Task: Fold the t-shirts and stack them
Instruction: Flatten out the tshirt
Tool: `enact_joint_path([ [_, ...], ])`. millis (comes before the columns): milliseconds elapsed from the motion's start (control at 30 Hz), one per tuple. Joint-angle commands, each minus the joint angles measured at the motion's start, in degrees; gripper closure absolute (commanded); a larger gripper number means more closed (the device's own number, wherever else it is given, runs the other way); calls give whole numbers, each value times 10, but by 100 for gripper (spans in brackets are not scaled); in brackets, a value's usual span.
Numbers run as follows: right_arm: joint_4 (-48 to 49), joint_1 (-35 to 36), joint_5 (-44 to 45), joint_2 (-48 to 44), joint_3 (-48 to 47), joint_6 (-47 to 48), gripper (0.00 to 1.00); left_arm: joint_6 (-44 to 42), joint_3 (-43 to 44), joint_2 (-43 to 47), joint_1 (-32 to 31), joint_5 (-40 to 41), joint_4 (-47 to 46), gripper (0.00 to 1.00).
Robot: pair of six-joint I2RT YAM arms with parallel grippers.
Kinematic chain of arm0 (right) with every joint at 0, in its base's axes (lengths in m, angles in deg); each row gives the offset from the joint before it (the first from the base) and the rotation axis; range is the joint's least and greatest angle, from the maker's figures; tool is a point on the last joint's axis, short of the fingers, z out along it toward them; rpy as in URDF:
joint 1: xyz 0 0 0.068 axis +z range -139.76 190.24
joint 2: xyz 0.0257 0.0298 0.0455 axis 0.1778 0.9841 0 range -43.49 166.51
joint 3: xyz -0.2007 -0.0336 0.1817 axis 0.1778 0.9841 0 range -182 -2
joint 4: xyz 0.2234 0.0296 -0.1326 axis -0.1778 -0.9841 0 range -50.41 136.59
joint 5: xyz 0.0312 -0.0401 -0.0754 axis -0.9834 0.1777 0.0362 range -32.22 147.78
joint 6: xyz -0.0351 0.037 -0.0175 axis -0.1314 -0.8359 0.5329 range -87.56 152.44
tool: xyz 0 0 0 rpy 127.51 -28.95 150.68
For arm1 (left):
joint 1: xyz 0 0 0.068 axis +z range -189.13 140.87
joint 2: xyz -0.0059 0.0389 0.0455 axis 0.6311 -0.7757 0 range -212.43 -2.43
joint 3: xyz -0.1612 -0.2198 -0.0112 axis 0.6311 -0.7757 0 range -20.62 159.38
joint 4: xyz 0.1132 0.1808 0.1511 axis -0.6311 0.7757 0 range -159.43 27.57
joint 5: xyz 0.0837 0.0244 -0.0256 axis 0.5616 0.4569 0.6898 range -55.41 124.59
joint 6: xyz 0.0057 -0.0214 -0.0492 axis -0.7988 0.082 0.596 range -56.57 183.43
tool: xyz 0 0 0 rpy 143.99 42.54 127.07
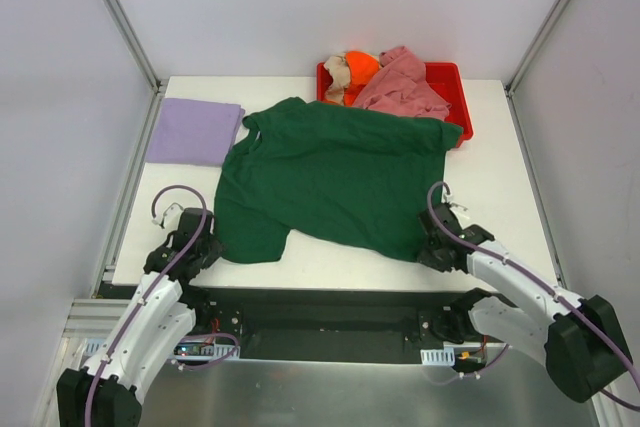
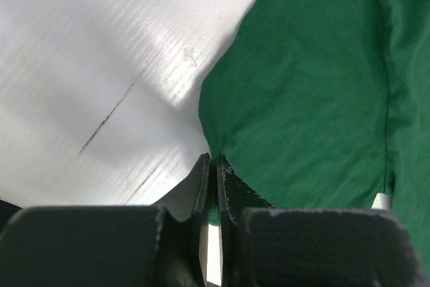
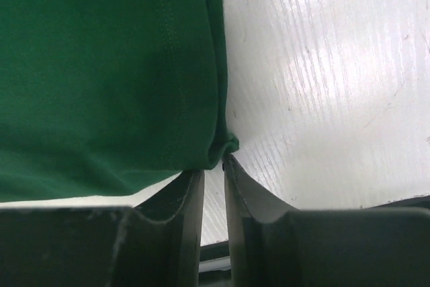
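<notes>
A dark green t-shirt (image 1: 330,177) lies spread flat across the middle of the table. My left gripper (image 1: 197,237) is at its near left corner, shut, with a fold of the green cloth (image 2: 302,99) pinched between the fingertips (image 2: 213,160). My right gripper (image 1: 437,243) is at the near right hem corner. Its jaws stand narrow, and the bunched corner of the green t-shirt (image 3: 107,78) is caught at the tips (image 3: 215,165). A folded lavender t-shirt (image 1: 193,130) lies at the back left. Orange (image 1: 358,67), pink (image 1: 405,82) and beige (image 1: 339,72) t-shirts are heaped at the back.
The heaped shirts sit in a red tray (image 1: 458,97) at the back right, and the green shirt's far hem corner touches its front. White walls and metal frame posts enclose the table. A black rail runs along the near table edge (image 1: 330,292) between the arm bases.
</notes>
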Motion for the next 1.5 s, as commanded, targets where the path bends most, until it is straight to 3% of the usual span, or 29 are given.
enact_joint_path([
  [0, 36, 1, 2, 26, 9, 16, 83, -15, 0, 5, 3, 2, -5, 100],
  [133, 54, 1, 10, 24, 6, 57, 100, -17, 0, 9, 3, 0, -5, 100],
  [367, 116, 6, 21, -172, 11, 199, 99, -39, 43, 25, 3, -30, -8, 100],
  [533, 207, 6, 35, -316, -10, 309, 99, -56, 177, 44, 3, -39, -18, 100],
  [667, 213, 6, 77, -321, -99, 375, 99, -70, 303, 61, 3, 2, -21, 100],
  [767, 94, 5, 134, -253, -203, 325, 99, -79, 349, 69, 3, 21, -26, 100],
  [900, -65, 5, 63, -176, -222, 200, 67, -62, 306, 90, 3, -14, -26, 100],
  [1000, -60, 7, -50, -150, -164, 142, 42, -50, 251, 105, 3, -33, -26, 100],
  [1133, 4, 71, -176, -101, -85, 71, 32, -37, 193, 124, 3, -28, -24, 100],
  [1300, -6, 246, -58, -23, -78, -13, 29, -28, 162, 126, 3, -18, -24, 100],
  [1467, 54, 333, 30, 53, -89, -55, 29, -30, 153, 108, 3, -19, -24, 100],
])
